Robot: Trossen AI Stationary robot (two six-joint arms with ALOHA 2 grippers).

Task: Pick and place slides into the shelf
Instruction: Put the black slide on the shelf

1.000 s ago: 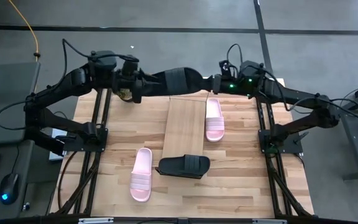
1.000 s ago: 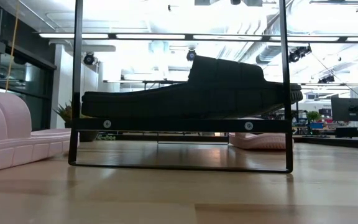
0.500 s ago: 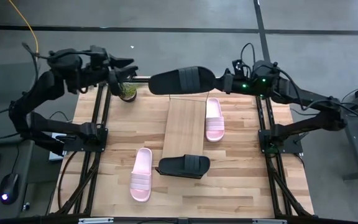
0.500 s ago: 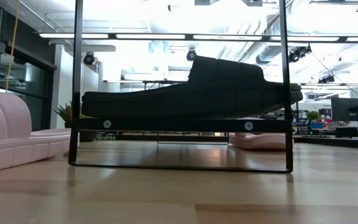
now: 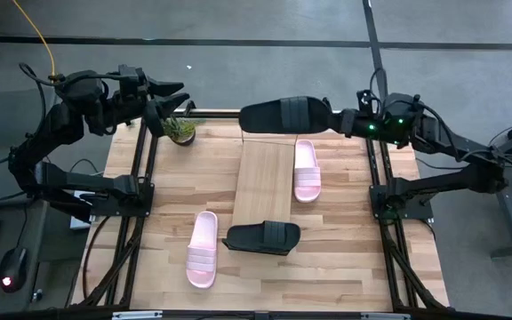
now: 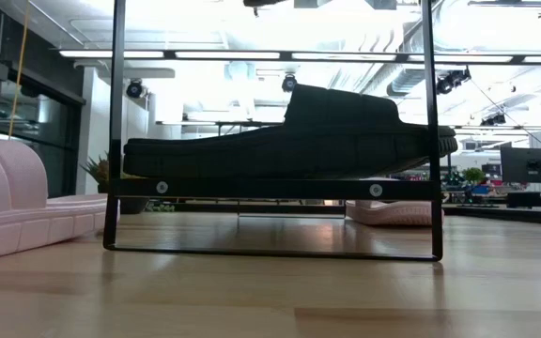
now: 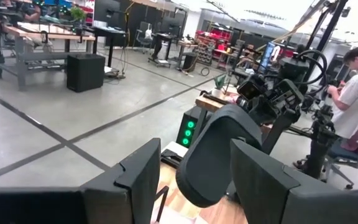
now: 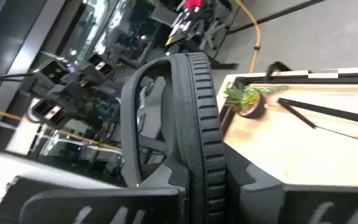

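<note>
The right gripper (image 5: 349, 122) is carrying a black slide (image 5: 285, 116) alone above the table's far edge, its fingers clamped on the toe end, now that the left gripper (image 5: 169, 100) has let go and is pulling back over the far-left corner near the potted plant (image 5: 181, 130), fingers spread and empty. The handover looks complete; placing it on the shelf (image 5: 263, 182) is next. Another black slide (image 5: 263, 237) is sitting at the shelf's near end, with two pink slides (image 5: 306, 169) (image 5: 202, 249) lying on the table beside the shelf.
</note>
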